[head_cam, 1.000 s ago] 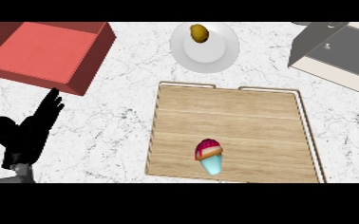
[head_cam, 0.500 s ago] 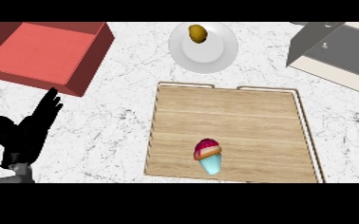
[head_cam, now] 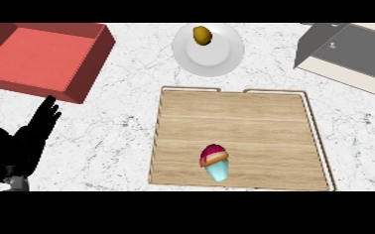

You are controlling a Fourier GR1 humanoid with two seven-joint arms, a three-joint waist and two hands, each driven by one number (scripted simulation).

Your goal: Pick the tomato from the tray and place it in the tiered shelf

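So the wooden tray sits in the middle of the marble counter, and the only thing on it is a small item near its front edge, red-pink on top with an orange band and a light blue bottom. Honestly it looks more like a cupcake or ice cream than a tomato, can't tell for sure. The rest of the tray surface is bare wood, with lots of room around the item on all sides but the front.

The tray's raised rim runs along both sides, with a gap in the back edge.

Behind the tray there's a white plate with a brownish-yellow food piece on it, close to the tray's back rim but not touching. The grey tiered shelf is at the back right corner, well apart from the item. A red bin sits back left.

The left hand is at the left edge, fingers straight and up, holding nothing, well clear of the tray.
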